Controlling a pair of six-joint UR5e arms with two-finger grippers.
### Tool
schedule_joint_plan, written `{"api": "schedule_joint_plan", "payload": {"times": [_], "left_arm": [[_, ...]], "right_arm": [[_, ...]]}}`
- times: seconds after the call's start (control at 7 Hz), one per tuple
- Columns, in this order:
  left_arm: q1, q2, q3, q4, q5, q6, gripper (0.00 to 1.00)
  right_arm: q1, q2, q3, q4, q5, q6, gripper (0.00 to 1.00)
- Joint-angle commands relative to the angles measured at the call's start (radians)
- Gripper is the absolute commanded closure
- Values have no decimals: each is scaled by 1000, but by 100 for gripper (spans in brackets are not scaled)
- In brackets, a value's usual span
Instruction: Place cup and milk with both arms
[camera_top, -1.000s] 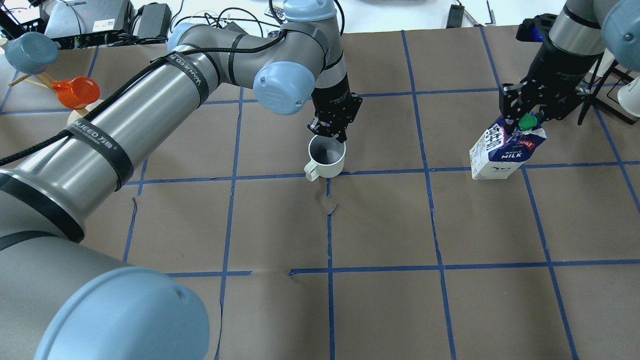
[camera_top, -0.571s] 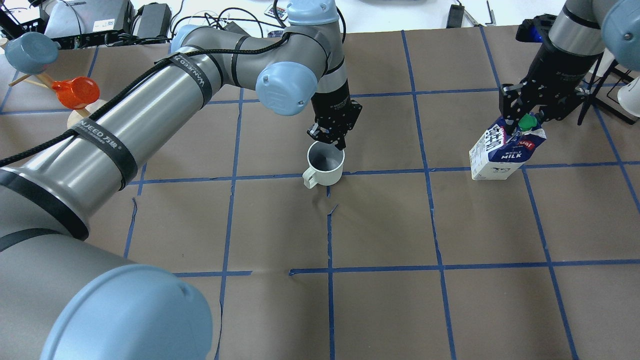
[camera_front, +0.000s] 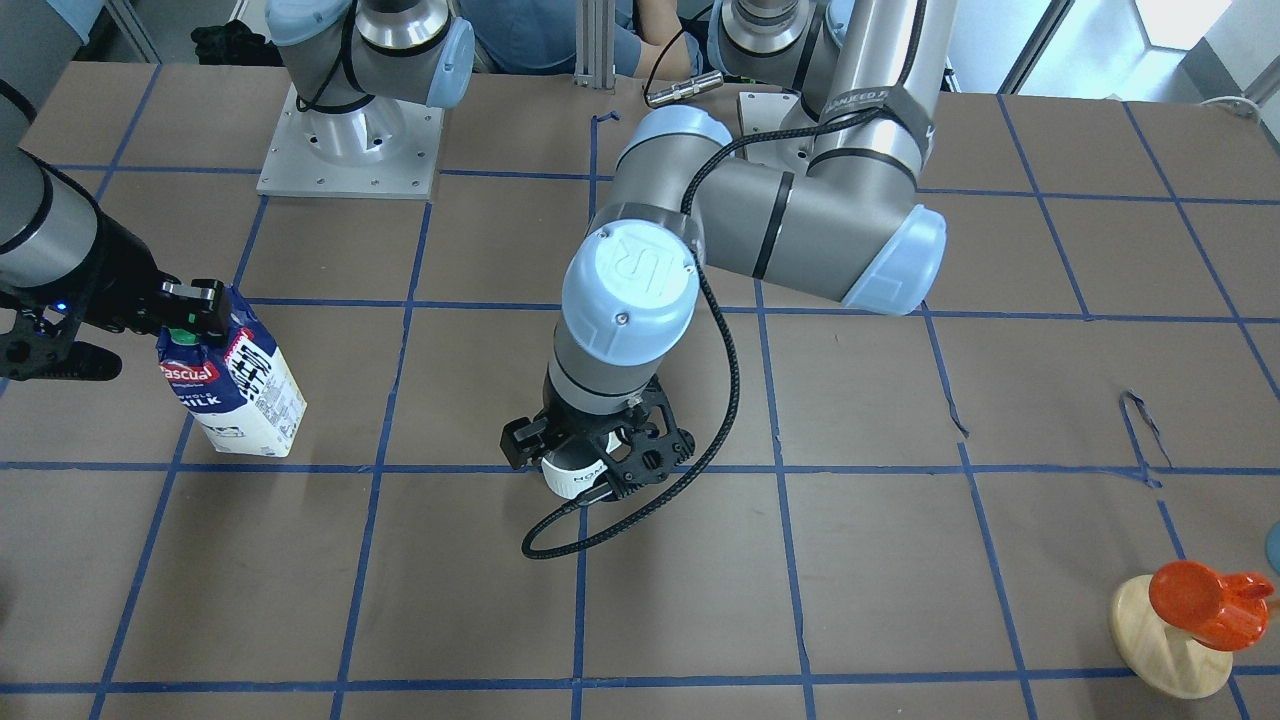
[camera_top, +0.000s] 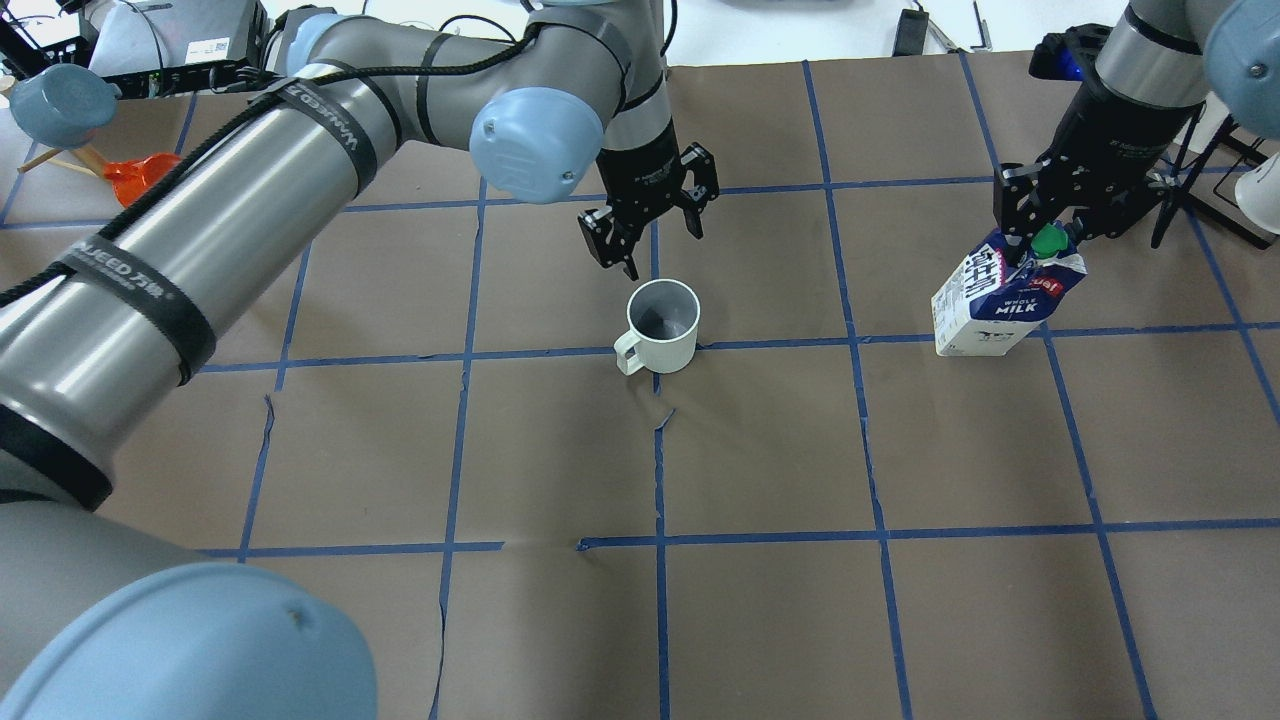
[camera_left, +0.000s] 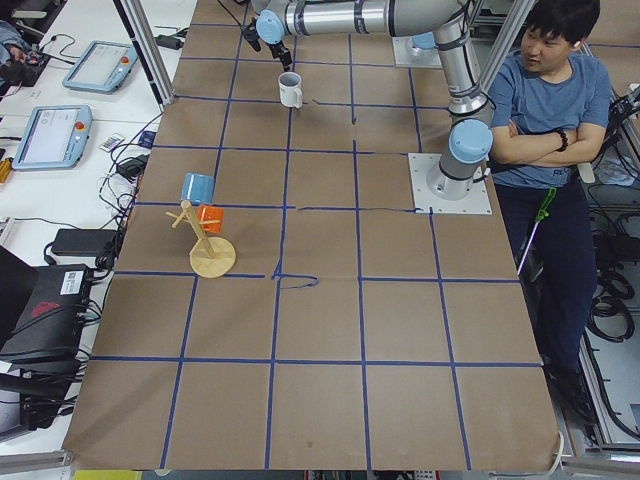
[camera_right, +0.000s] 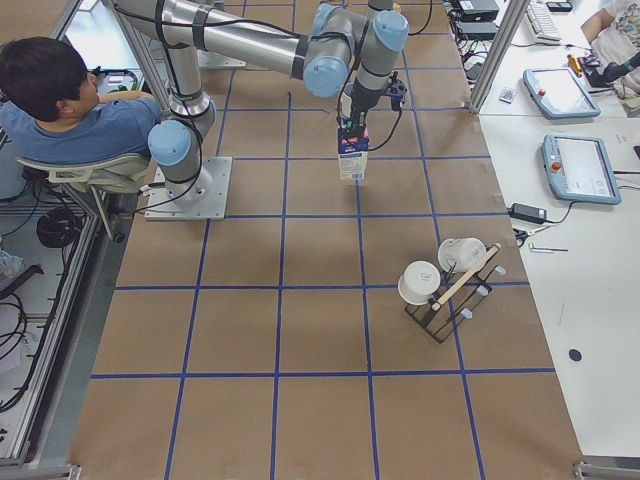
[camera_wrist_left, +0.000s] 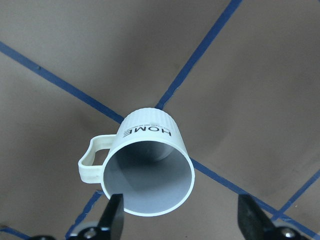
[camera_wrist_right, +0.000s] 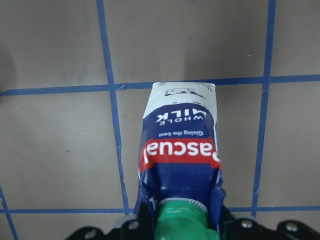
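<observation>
The left gripper (camera_top: 655, 245) is hanging wide open just above the cup (camera_top: 662, 325), while the right gripper (camera_top: 1040, 240) is clamping the milk (camera_top: 985, 310) well apart from the cup, and the tilted carton could topple if let go leaning.

An orange cup (camera_front: 1195, 592) perches over a round wooden base (camera_front: 1150, 652).

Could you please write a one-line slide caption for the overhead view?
Two-arm placing: left pincer hangs open above the cup; right pincer grips the milk by its top.
</observation>
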Motion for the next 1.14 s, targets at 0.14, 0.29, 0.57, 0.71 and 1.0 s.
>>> {"api": "schedule_joint_plan", "payload": {"times": [0.14,0.29,0.57,0.71,1.0], "left_arm": [[136,202,-19,-226,59,441,0],[201,268,-39,-301,59,553,0],[279,408,-189,-294,70,710,1],[322,465,-238,-276,70,778,2],[393,540,-320,-177,84,869,2]], "right_arm": [[171,42,-59,-10,25,174,82],[231,77,-101,-8,26,209,82],[328,142,-147,-13,26,216,82],[356,157,-150,-16,26,204,82],[362,180,-150,-42,69,181,82]]}}
